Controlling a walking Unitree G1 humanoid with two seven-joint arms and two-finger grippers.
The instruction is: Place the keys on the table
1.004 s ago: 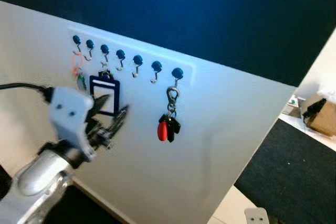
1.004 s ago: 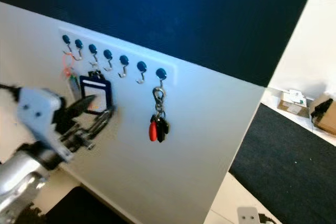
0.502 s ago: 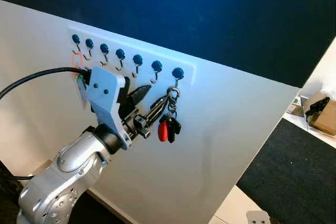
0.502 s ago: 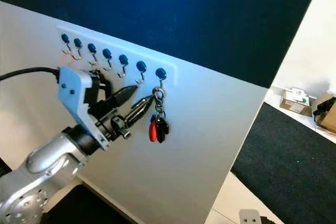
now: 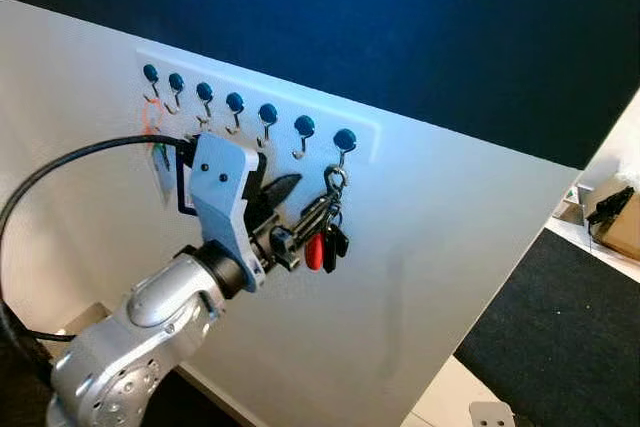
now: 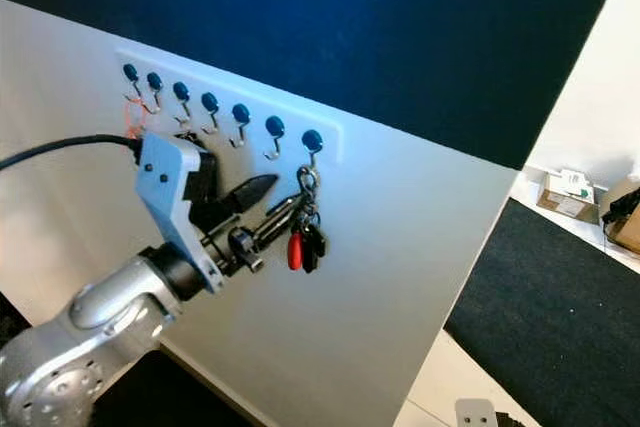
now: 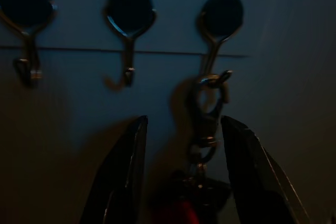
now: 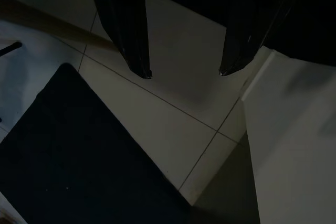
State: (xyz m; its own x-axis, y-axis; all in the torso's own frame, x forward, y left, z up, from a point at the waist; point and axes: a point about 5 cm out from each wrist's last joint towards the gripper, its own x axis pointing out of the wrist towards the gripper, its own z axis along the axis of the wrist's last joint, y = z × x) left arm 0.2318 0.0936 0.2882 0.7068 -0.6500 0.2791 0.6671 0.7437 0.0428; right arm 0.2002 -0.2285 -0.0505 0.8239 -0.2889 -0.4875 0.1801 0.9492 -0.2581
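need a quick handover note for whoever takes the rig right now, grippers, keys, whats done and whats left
Left gripper: open, raised to the hook rail, fingers either side of the keys' clasp, not closed on it.
Right gripper: open, hanging idle over the floor tiles.
Keys: hanging from the rightmost hook, red and black fobs at the bottom.
Done: reach and alignment.
Left: close on the keys, lift them off the hook, carry them to the table and set them down.

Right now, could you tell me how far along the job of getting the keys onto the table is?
Early stage. Done: the left pincer has reached the keys, with its open fingers either side of the metal clip. In hand: closing on them; they hang from the last hook on the white panel. Left: grip, unhook, carry them to a table and set them down. The right pincer hangs idle over the floor.
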